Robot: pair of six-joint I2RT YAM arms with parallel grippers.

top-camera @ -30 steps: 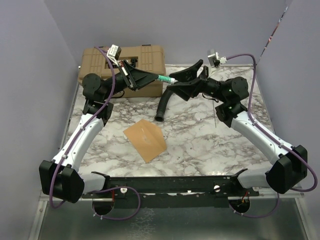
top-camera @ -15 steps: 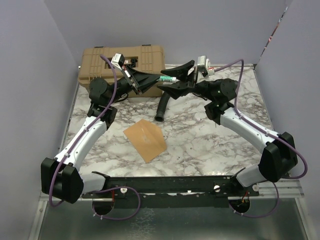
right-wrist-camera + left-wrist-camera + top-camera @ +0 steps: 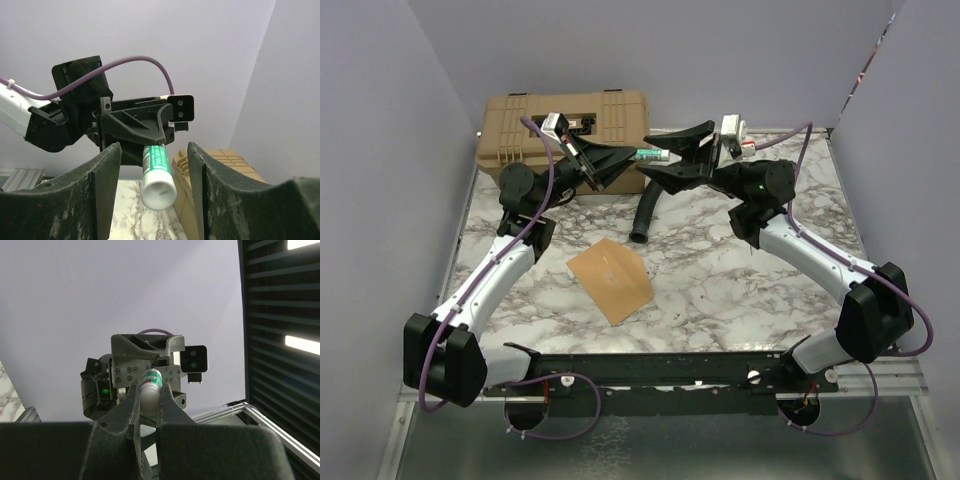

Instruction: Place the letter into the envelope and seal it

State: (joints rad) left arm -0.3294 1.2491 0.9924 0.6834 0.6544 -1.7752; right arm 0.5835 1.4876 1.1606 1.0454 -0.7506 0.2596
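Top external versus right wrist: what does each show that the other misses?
Only top external: the envelope on the marble table, the black hose. Only right wrist: the white end of the green-and-white tube facing the camera, between the open fingers of the right gripper. Both: the left gripper shut on that tube, the tan toolbox.

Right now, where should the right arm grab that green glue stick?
Grab the glue stick by its free white end, poking out past the left gripper clamping the far end. Come straight end-on, right gripper fingers open either side of the round tube.
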